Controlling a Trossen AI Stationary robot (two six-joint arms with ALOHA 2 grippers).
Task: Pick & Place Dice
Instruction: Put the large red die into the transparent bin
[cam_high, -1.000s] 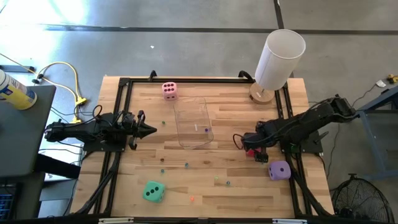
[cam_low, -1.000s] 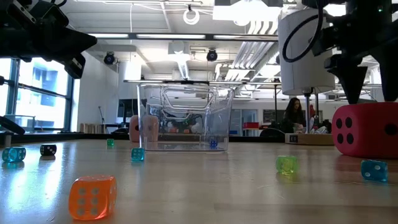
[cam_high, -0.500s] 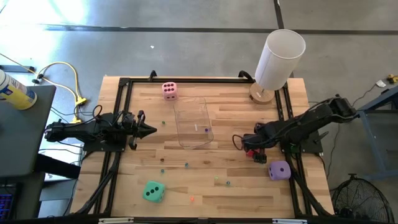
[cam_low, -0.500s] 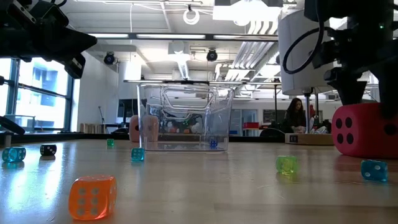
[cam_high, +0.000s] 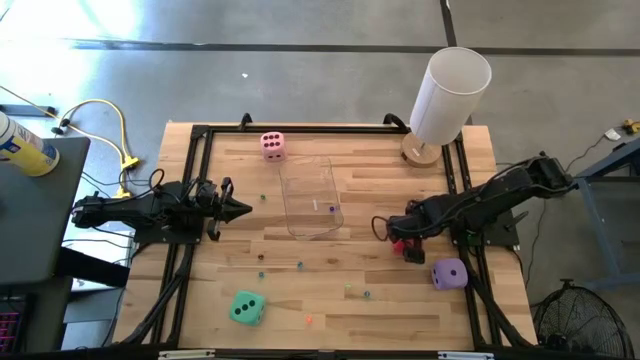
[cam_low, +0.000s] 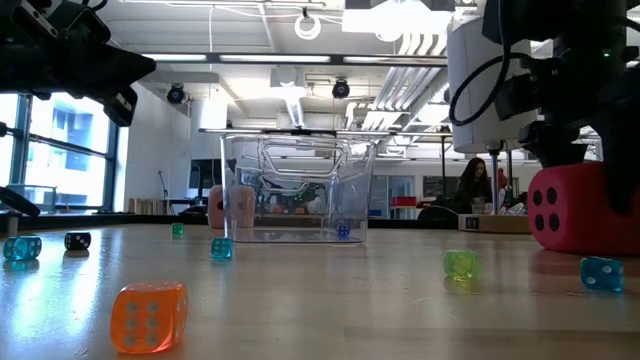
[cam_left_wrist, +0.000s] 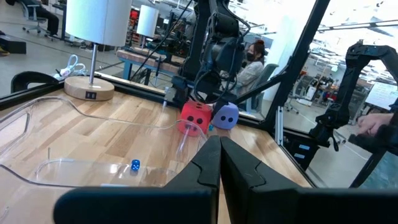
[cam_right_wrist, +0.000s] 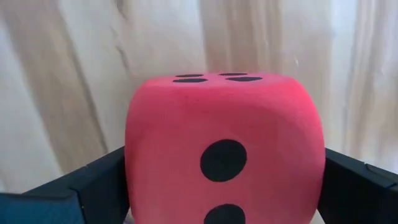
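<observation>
The red die (cam_high: 401, 246) sits at the table's right side, with my right gripper (cam_high: 404, 240) come down over it and still open. In the low view the red die (cam_low: 585, 208) rests on the table under the right gripper (cam_low: 568, 150). The purple die (cam_high: 449, 273) lies just nearer the near edge. At the near left is the teal die (cam_high: 246, 307), and at the far edge the pink die (cam_high: 272, 146). My left gripper (cam_high: 243, 210) hovers shut at the table's left, touching nothing. My right gripper has the red die between its two open fingers, one finger (cam_right_wrist: 93, 186) beside each of two opposite side faces (cam_right_wrist: 143, 168). The fingers come from above, pointing down. The die stands upright with its underside on the table (cam_low: 580, 248).
A clear plastic container (cam_high: 312, 197) stands mid-table, with a small blue bead die inside (cam_left_wrist: 135, 165). A white lamp (cam_high: 445, 95) stands at the far right corner. Tiny coloured bead dice, such as the orange one (cam_low: 148, 315), lie scattered over the near half. People sit in the room behind.
My right gripper has come down over the red die, its fingers now about halfway down the die's sides. The die has slid a little toward the table's left and stays on the wood.
</observation>
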